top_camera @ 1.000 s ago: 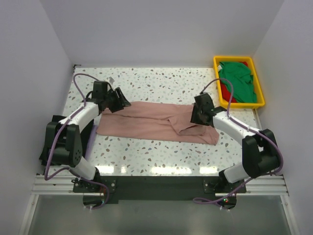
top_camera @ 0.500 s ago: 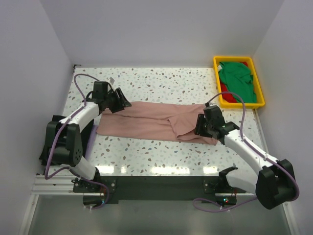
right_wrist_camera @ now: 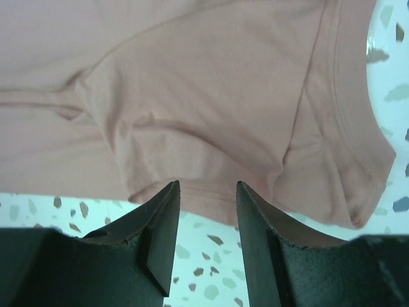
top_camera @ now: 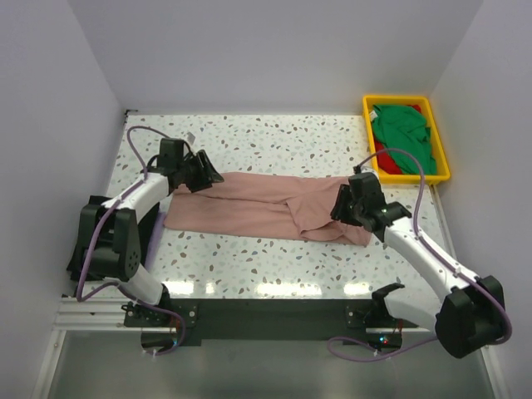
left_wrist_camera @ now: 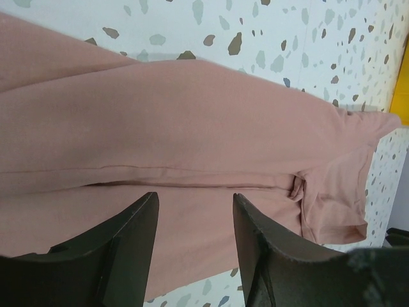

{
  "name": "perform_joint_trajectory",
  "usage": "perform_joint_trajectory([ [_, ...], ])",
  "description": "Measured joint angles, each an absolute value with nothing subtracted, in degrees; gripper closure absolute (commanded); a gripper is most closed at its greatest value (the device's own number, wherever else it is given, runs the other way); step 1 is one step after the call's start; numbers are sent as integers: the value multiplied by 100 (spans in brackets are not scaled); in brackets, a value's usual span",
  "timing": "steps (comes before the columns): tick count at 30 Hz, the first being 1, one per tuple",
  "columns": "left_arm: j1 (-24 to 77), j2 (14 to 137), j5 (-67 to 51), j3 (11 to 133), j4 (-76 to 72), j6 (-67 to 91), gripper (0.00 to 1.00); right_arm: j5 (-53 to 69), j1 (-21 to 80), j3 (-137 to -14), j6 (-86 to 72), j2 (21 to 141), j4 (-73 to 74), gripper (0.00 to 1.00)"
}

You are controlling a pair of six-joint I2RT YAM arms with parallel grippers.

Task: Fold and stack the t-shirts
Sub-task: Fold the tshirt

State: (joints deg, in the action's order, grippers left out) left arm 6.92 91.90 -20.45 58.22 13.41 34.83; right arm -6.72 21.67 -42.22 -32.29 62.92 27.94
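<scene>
A dusty pink t-shirt (top_camera: 249, 208) lies flat and lengthwise across the middle of the speckled table. My left gripper (top_camera: 211, 177) hovers open over its far-left end. In the left wrist view the pink t-shirt (left_wrist_camera: 192, 115) fills much of the frame, and the left gripper (left_wrist_camera: 195, 214) holds nothing. My right gripper (top_camera: 340, 211) stands open over the shirt's right end. In the right wrist view the right gripper (right_wrist_camera: 206, 192) hovers above the stitched hem of the pink t-shirt (right_wrist_camera: 211, 83) without gripping it. A green t-shirt (top_camera: 403, 131) lies bunched over a red one (top_camera: 381, 150).
The yellow tray (top_camera: 441, 154) that holds the green and red shirts stands at the back right corner. White walls close the table in at the left, back and right. A small white scrap (top_camera: 189, 136) lies behind the left gripper.
The right arm has swung its elbow outward and its gripper has shifted slightly toward the near right end of the pink shirt. The left arm and the shirt stay put.
</scene>
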Motion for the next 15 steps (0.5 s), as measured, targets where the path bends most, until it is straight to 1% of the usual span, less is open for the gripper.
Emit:
perform_joint_trajectory([
  [3, 698, 9218, -2045, 5822, 1343, 3483, 46, -790, 2167, -4580, -3256, 6840, 2604, 57],
  [6, 716, 9247, -2045, 5822, 1343, 3485, 46, -792, 2167, -4694, -3258, 7498, 2303, 62],
  [8, 725, 9273, -2049, 5822, 1343, 3485, 46, -770, 2167, -4641, -3269, 7806, 2239, 63],
  [10, 727, 9303, -2049, 5822, 1343, 3485, 46, -729, 2167, -4440, -3308, 7865, 2174, 63],
  [15, 727, 9345, -2045, 5822, 1347, 3489, 47, -626, 2167, -3769, -3413, 7435, 2235, 64],
])
